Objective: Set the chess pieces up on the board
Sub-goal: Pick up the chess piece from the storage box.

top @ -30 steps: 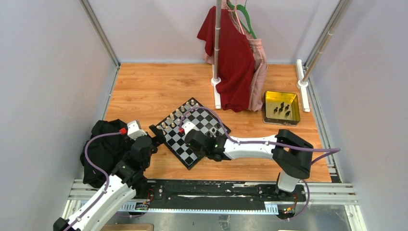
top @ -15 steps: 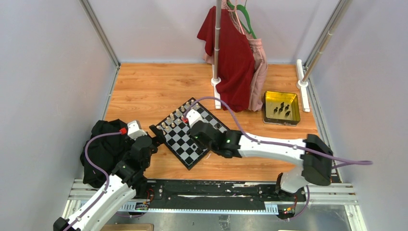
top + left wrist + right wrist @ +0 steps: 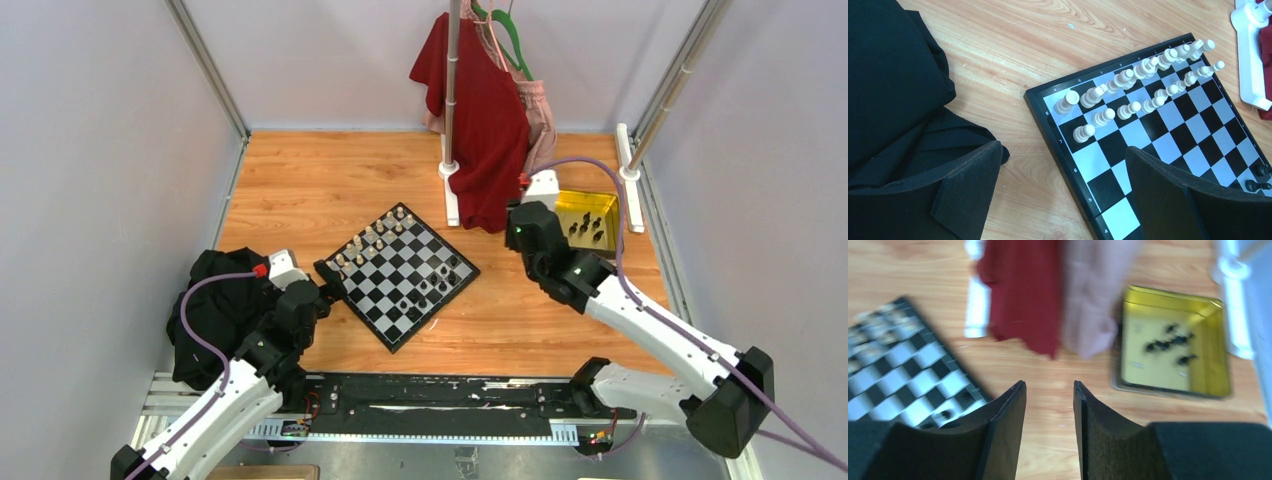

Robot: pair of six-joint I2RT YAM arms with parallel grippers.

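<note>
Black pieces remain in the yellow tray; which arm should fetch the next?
Right: the right gripper, jaws open, is beside the yellow translucent tray of black chessmen; the left gripper is at the left corner of the checkered chessboard.

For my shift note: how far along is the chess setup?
Done: the cream pieces stand in two rows along one edge of the board, and most of the black pieces sit opposite. In hand: nothing; the right gripper is open, empty, near the yellow tray. Left: the black chessmen lying in that tray.
</note>
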